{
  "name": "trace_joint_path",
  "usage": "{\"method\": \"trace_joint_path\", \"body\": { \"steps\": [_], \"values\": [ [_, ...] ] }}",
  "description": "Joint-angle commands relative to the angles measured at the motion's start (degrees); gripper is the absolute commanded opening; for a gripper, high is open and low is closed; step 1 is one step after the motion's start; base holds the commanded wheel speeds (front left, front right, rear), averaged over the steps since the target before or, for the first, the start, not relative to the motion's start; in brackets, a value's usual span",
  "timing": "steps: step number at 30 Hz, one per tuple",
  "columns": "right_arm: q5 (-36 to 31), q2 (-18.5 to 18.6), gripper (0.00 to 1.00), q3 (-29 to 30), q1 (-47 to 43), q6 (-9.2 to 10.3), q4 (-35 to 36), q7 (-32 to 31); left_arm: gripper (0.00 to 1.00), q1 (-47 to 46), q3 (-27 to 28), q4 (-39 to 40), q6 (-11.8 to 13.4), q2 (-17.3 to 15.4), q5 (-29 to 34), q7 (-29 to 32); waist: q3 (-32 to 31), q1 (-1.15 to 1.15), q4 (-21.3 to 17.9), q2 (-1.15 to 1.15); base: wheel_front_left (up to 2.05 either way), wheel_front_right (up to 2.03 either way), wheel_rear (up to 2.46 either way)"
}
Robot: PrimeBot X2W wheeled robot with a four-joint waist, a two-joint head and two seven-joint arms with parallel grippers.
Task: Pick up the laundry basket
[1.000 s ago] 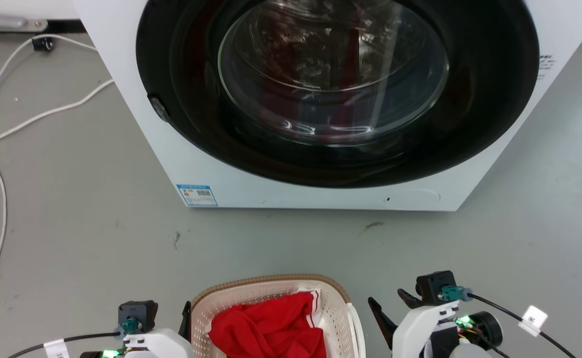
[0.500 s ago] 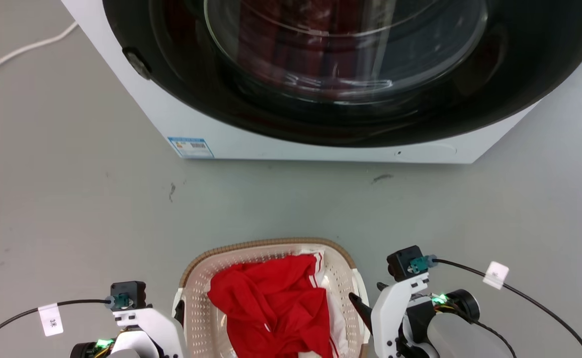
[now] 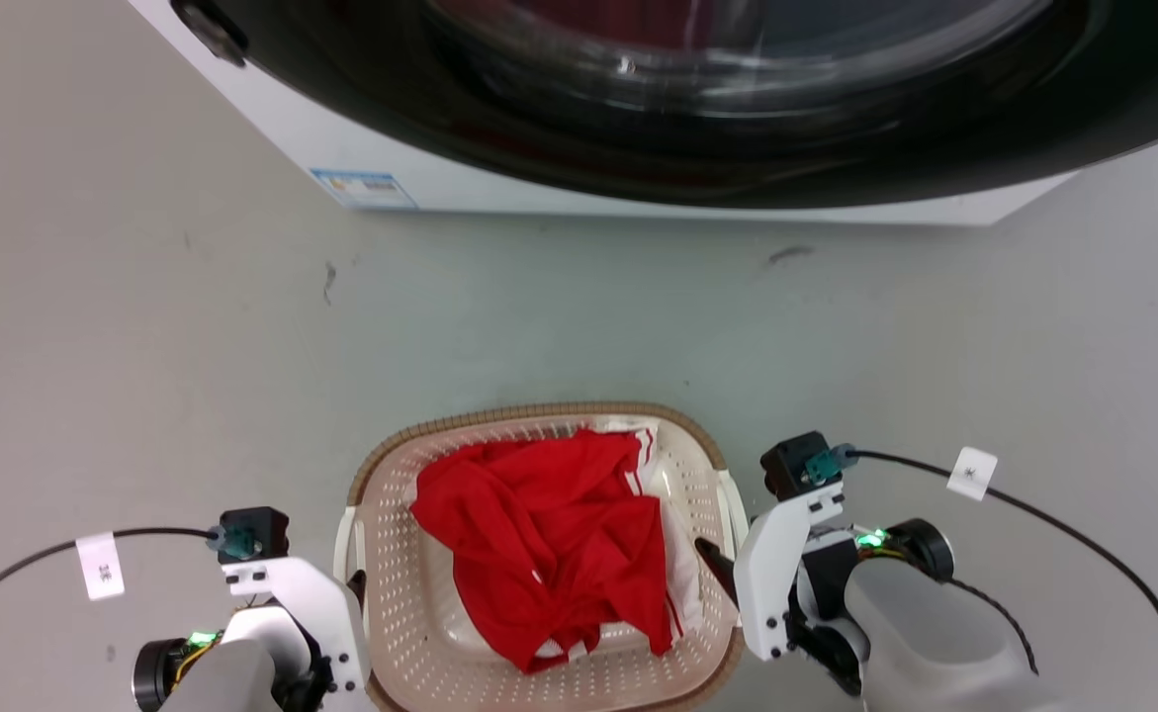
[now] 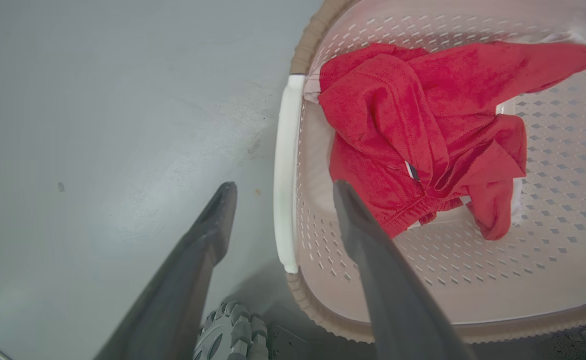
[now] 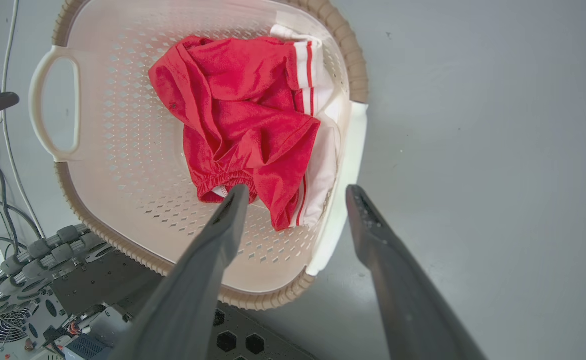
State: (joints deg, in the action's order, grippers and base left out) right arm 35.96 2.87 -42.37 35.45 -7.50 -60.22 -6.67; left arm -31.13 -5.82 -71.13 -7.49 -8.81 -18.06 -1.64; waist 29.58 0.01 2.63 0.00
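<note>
Fingers come first, four in all, two long dark ones on each arm. The left gripper is spread wide, with one finger outside the laundry basket and one over its inside, and the left white handle lies between them. The right gripper is likewise parted and holds nothing. Its inner finger is over the perforated floor near the clothes, its outer finger is over bare floor, and the right handle runs between. I cannot tell whether any finger touches the plastic.

The one basket stands on the grey floor directly in front of the robot, between the two arms. It has two side handles, one per gripper. Inside lie two garments: a crumpled red one on top, and a white one with red stripes beneath it, toward the right wall. Two black cables run off the wrists, each with one white tag.

Farther off, across a stretch of open floor, stands one white washing machine. Its dark round door is cut off by the top edge, and one blue label sits low on its front.

Since half a second ago the head camera has tipped downward, so more of the basket and less of the washer is in frame. A full second ago both right fingers stood clear outside the right rim; now one reaches in over it.
</note>
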Motion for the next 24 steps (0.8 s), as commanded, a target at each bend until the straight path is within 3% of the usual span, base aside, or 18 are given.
{"method": "trace_joint_path", "body": {
  "steps": [1, 24],
  "values": [
    [0.7, 0.0, 1.0, -0.6, 1.5, 0.02, -0.7, 0.3, 1.0, -1.0, -0.6, -0.3, 0.0, -0.5, -0.4, 0.6, 2.4, -0.01, 0.2, 0.0, 0.0, 0.0, 0.0],
    [7.8, 0.0, 1.0, -7.9, 11.5, 0.02, -6.3, 3.9, 1.0, -8.6, -7.7, 0.5, 0.0, -0.8, -8.6, 2.9, 15.9, -0.01, 1.4, 0.0, 0.0, 0.0, 0.0]
  ]
}}
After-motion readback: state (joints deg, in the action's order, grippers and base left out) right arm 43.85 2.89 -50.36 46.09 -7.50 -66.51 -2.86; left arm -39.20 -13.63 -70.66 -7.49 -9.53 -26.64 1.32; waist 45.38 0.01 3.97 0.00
